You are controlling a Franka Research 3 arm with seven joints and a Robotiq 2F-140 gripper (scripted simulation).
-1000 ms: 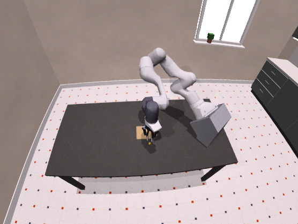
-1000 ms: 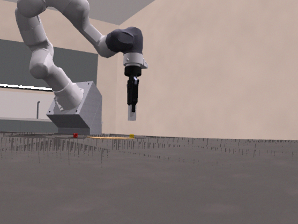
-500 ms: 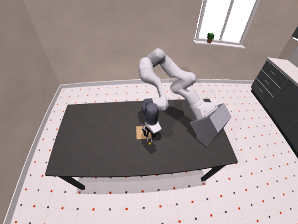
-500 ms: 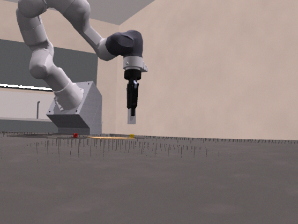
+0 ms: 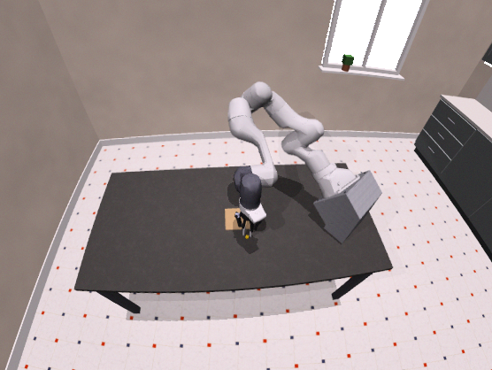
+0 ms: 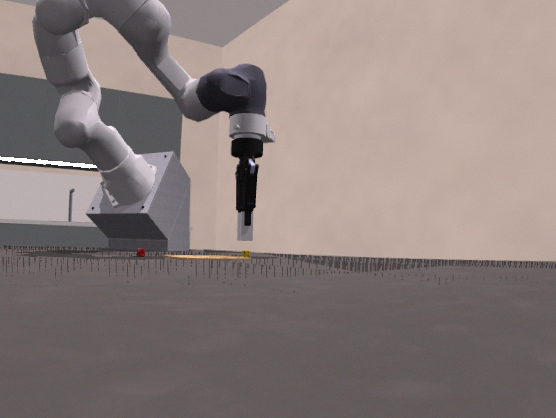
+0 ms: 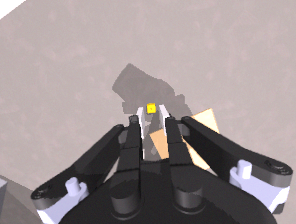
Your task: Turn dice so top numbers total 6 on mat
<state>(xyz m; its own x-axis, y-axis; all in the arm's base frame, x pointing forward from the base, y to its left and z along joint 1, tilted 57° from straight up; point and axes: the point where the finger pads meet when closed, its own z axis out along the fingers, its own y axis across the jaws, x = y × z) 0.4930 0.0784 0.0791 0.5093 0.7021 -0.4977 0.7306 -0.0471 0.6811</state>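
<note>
Gripper (image 5: pixel 247 233) (image 6: pixel 245 234) (image 7: pixel 151 113): fingers pointed down, slightly apart, with nothing clamped between them. Directly below, with a vertical gap: yellow die (image 5: pixel 247 236) (image 6: pixel 245 254) (image 7: pixel 151 108), resting on the table (image 5: pixel 168 230) (image 6: pixel 250 325) (image 7: pixel 60 75), off the mat (image 5: pixel 232 219) (image 6: pixel 200 257) (image 7: pixel 206 121). Top face in wrist view: one small dark mark near center; pip count too small to confirm. Mat: flat on the table, near the yellow die; partly hidden by the gripper in top view and by a finger linkage in wrist view, thin edge only in exterior view. Red die (image 6: pixel 141 252): on the table, apart from the mat, visible in exterior view only; upper face unreadable. Third die: not discernible in any view. Farther out: angled mount (image 5: pixel 349 212) (image 6: pixel 177 200) at one end of the table; lower part of the far table leg hidden. Containers: reddish pot (image 5: pixel 346 67) on the window sill (image 5: pixel 376 74), holding a green plant (image 5: pixel 348 59); dark cabinet (image 5: pixel 447 133), drawers closed, contents hidden, right side cut off by the frame.
</note>
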